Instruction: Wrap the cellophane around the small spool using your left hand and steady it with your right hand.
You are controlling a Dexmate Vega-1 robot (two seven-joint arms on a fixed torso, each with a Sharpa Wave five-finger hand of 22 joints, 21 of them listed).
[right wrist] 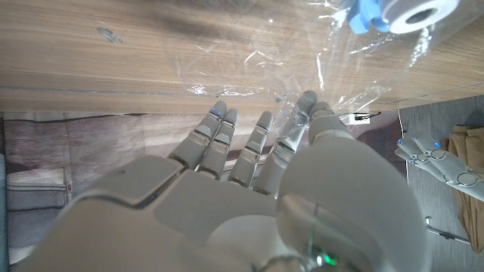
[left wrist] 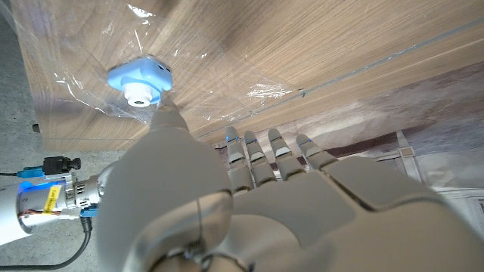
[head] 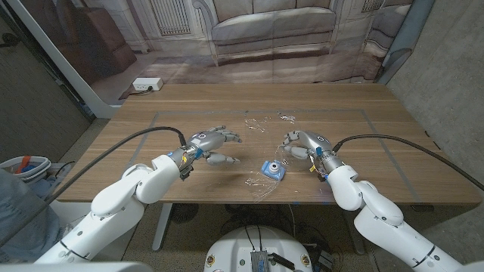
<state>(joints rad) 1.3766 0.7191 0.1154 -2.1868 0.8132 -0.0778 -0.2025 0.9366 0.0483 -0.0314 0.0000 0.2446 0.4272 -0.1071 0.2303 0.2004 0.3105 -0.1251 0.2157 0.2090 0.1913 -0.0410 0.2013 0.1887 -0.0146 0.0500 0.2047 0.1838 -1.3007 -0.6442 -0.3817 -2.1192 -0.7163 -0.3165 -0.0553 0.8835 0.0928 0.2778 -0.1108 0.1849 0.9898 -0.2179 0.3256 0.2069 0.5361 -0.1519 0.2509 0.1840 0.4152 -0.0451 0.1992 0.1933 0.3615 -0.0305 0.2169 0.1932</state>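
Note:
The small blue spool (head: pixel 272 169) lies on the wooden table near its front edge, on a crumpled clear cellophane sheet (head: pixel 261 125) that runs from mid-table past it. The spool (left wrist: pixel 140 79) shows its white hub in the left wrist view. My left hand (head: pixel 210 143) hovers to the left of the spool, fingers spread, holding nothing, its thumb pointing toward it. My right hand (head: pixel 301 143) is just right of and behind the spool, fingers curled. In the right wrist view its thumb and a finger (right wrist: pixel 302 106) meet on a fold of the cellophane (right wrist: pixel 249 60) near the spool (right wrist: pixel 401 11).
A white box (head: pixel 147 85) sits at the table's back left corner. The front edge of the table (head: pixel 227 198) runs close below the spool. A bucket (head: pixel 26 165) stands on the floor at the left. A backdrop printed with a sofa hangs behind the table.

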